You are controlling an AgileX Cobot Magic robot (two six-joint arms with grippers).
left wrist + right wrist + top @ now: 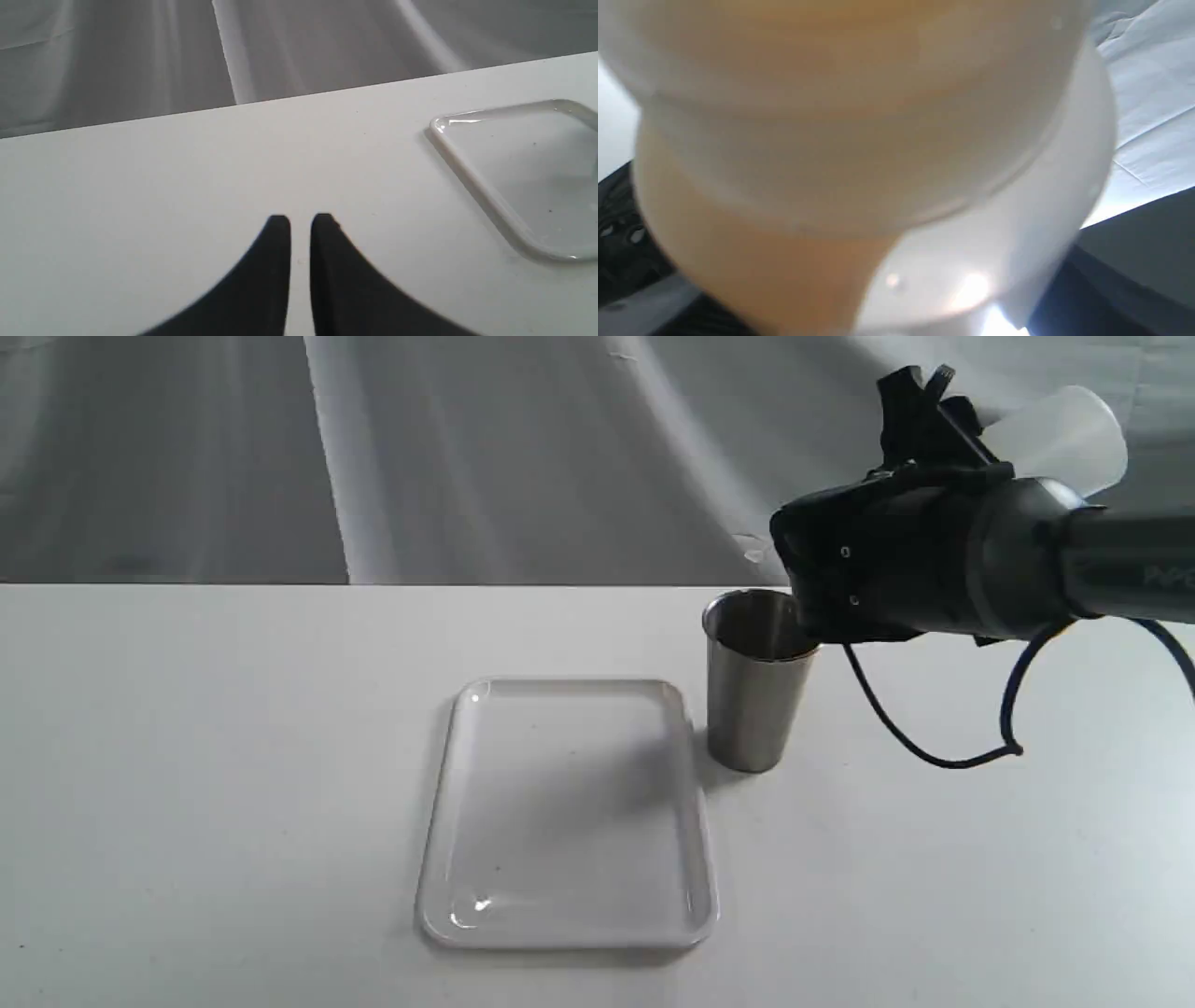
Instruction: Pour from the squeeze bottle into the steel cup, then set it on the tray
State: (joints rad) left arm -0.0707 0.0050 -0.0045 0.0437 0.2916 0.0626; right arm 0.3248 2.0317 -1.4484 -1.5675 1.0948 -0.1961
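The squeeze bottle [1064, 434] is tipped over, base raised to the upper right, with my right gripper [934, 406] around its body. Its nozzle end is hidden behind the black wrist, right above the rim of the steel cup [756, 700]. The cup stands upright on the table beside the far right corner of the white tray [569, 803]. In the right wrist view the bottle [859, 140] fills the picture, with amber liquid inside. My left gripper [300, 224] hovers over bare table with its fingers nearly together and nothing between them. The tray [472, 182] lies off to one side of it.
A white table [187, 784] carries everything, backed by a grey draped cloth [467, 457]. A dark cable [934, 747] loops down from the right arm near the cup. The left arm does not show in the exterior view.
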